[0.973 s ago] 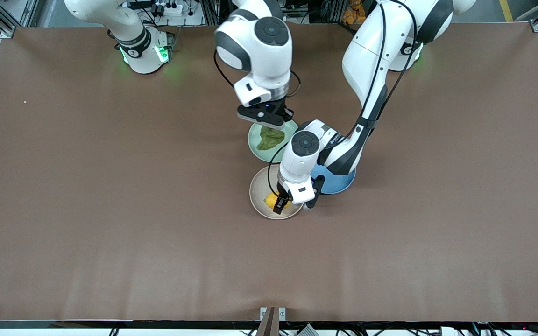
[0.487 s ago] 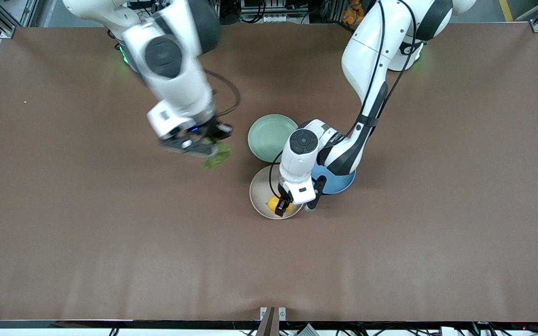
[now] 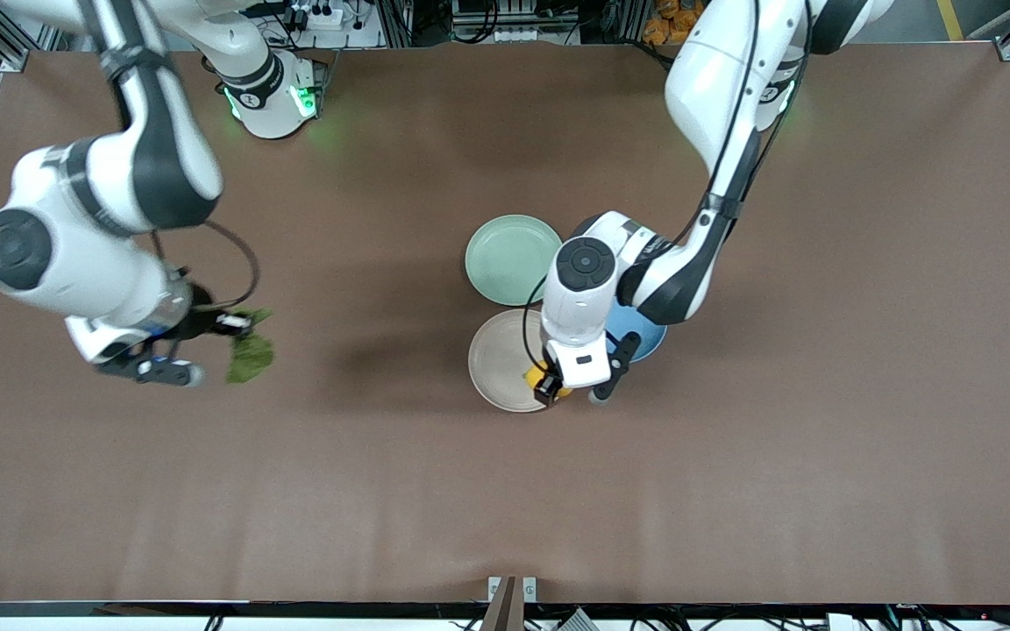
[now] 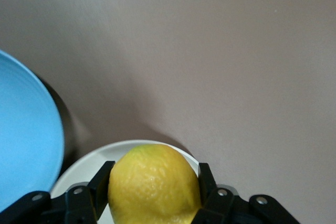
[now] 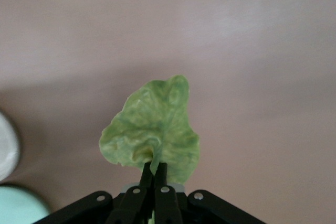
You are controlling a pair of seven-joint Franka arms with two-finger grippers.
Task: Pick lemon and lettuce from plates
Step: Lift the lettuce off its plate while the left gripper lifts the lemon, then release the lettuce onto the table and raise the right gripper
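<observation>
Right gripper [image 3: 223, 326] is up over bare brown table [image 3: 382, 491] toward the right arm's end, well apart from the plates. Its fingers [image 5: 160, 179] are pinched almost together on the stem of the crinkled dark green lettuce leaf [image 3: 250, 354], which hangs from the tips off the table.

Left gripper [image 3: 549, 386] is over the edge of the round beige-cream plate [image 3: 496, 359], on the side nearest the front camera. Its black fingers [image 4: 100, 184] are clamped on either side of the small bright yellow dimpled lemon [image 3: 543, 379]. The lemon looks lifted off the plate, though contact is hard to judge from the wrist view.

The pale mint green round plate [image 3: 512, 258] sits just beside the cream plate, farther from the front camera, nothing on it. The blue round plate [image 3: 645, 329] lies beside both, mostly hidden under the left arm, toward that arm's end.
</observation>
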